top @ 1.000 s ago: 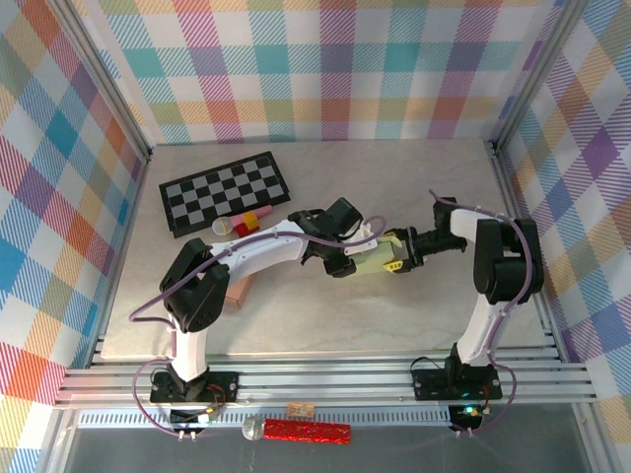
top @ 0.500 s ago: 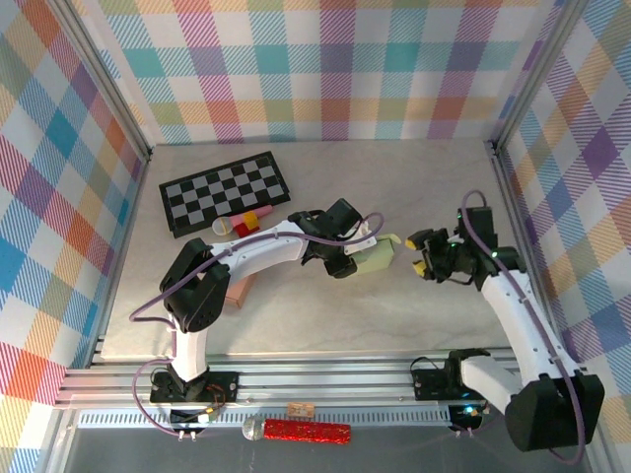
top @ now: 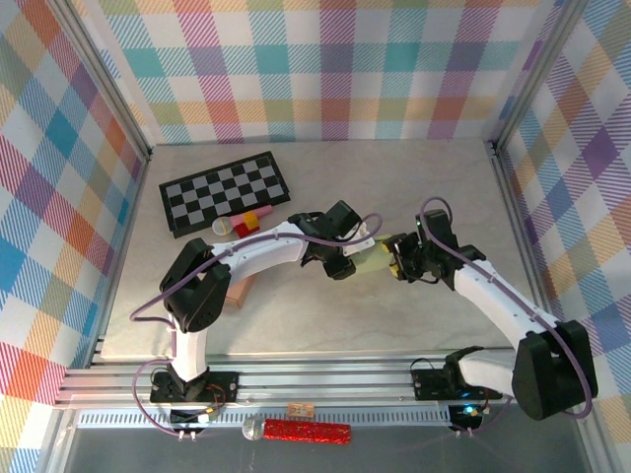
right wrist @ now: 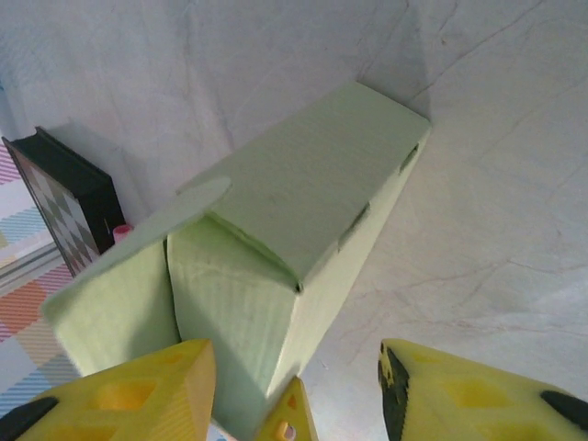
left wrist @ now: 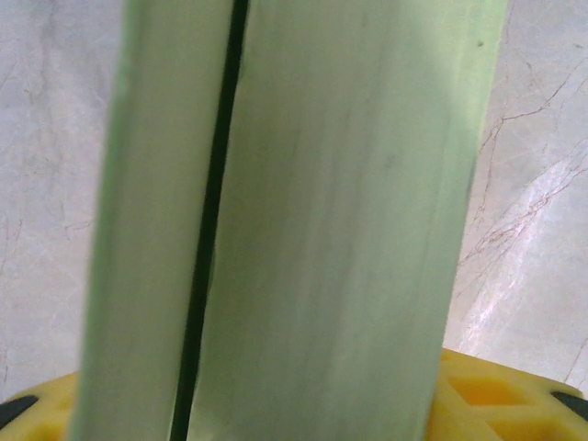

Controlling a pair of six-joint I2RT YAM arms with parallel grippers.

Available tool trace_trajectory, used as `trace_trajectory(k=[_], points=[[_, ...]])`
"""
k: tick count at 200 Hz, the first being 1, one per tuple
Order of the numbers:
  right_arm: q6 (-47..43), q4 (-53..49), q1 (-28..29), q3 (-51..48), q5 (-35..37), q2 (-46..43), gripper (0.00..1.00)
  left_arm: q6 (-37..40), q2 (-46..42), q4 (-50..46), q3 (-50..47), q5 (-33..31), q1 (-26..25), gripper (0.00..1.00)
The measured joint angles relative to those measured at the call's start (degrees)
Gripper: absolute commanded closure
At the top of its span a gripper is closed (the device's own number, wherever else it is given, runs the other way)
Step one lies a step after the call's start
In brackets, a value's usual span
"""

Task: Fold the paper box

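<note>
Paper box (top: 369, 259) sits roughly mid-counter (top: 296, 320), sandwiched between the two claws: left claw (top: 347, 259) on its left end, right claw (top: 396, 258) just off its right end. Checkerboard (top: 225, 193) lies flat further back and left, well apart from the box, with a couple of small bits (top: 245, 223) at its near edge.

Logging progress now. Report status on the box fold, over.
Left pincer shut on paper box. Right pincer open at its end, flap untucked. Checkerboard apart, far left.
</note>
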Motion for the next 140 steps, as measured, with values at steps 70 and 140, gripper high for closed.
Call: trace_trajectory(k=[70, 140], points=[[1.0, 3.3, 1.3, 0.7, 0.8, 4.4, 0.67, -0.7, 0.0, 0.0, 0.0, -0.6, 0.0, 0.46], [-4.2, -6.3, 2.1, 7.1, 1.0, 4.4, 0.56, -0.6, -0.8, 0.0, -0.7, -1.6, 0.0, 0.54]])
